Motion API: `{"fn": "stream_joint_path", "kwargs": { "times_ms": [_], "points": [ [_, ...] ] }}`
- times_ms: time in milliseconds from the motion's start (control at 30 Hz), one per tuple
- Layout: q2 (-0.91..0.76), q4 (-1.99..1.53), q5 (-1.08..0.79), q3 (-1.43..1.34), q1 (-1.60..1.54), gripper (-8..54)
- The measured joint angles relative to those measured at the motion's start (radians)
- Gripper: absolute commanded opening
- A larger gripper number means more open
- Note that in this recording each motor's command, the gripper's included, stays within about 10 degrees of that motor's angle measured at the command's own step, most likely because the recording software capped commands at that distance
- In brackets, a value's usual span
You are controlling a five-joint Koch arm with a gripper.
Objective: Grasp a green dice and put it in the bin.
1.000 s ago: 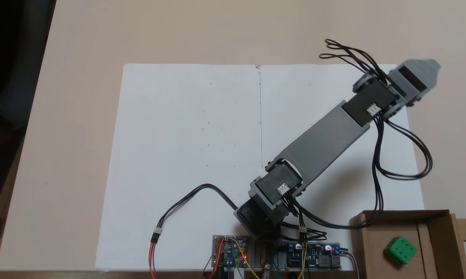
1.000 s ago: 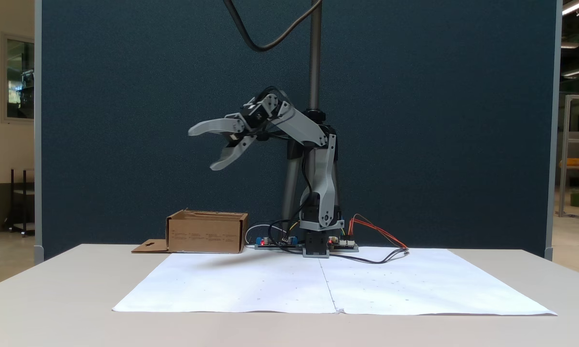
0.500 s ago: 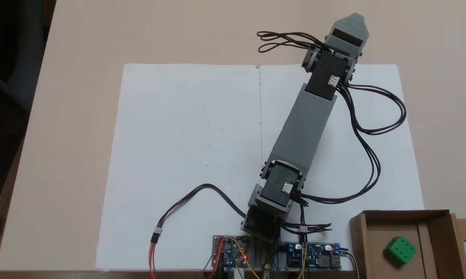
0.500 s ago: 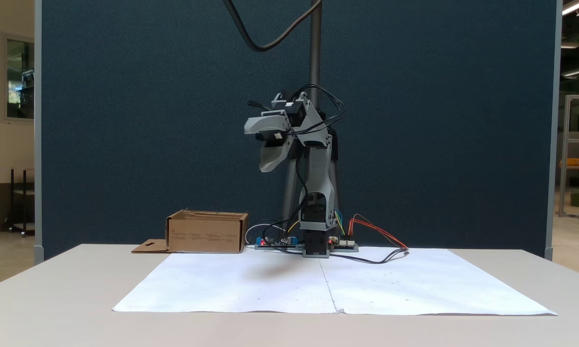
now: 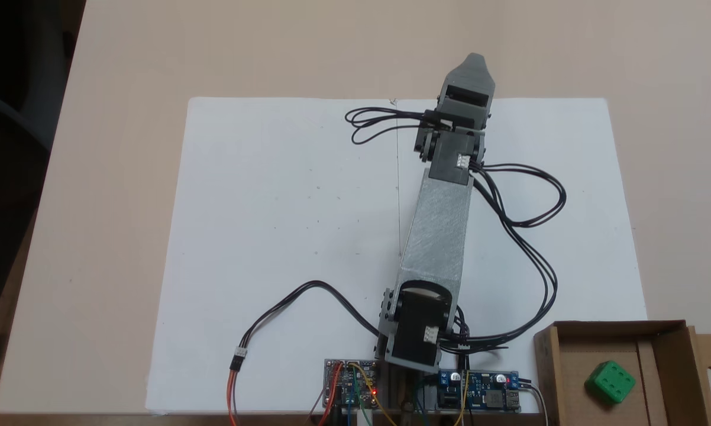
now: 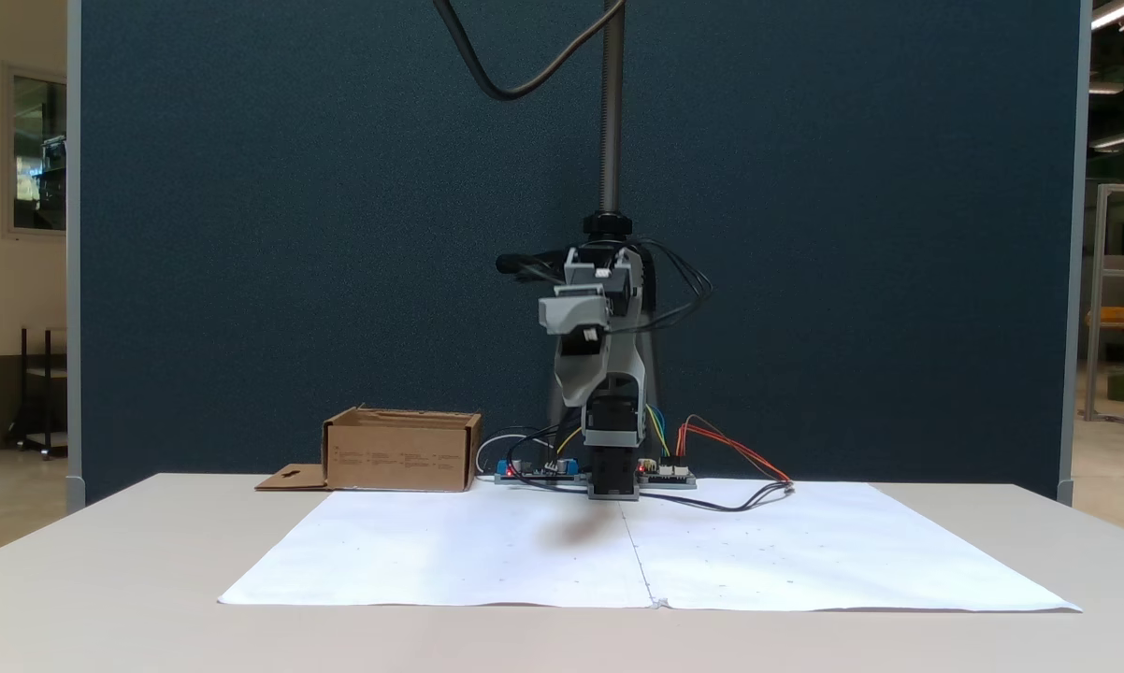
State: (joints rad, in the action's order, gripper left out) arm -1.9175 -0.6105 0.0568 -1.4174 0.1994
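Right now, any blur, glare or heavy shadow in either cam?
In a fixed view from above, the arm looks sharp, light is even, and the dice in the box is clear. In a fixed view from the front, a soft shadow lies on the paper under the gripper.

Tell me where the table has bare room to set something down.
The white paper is bare on the picture's left of the arm. The tan table beyond the paper is also bare. Crowded: the near edge, with circuit boards, wires and the box holding the green dice.
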Motion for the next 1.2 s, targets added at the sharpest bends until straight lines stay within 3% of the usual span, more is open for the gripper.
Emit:
{"fn": "stream_joint_path", "kwargs": {
  "times_ms": [500,1200],
  "points": [
    [-0.296,0.505,0.0,-0.396,-0.156,45.2],
    [-0.319,1.04,-0.011,-0.994,-0.137,46.1]
  ]
}}
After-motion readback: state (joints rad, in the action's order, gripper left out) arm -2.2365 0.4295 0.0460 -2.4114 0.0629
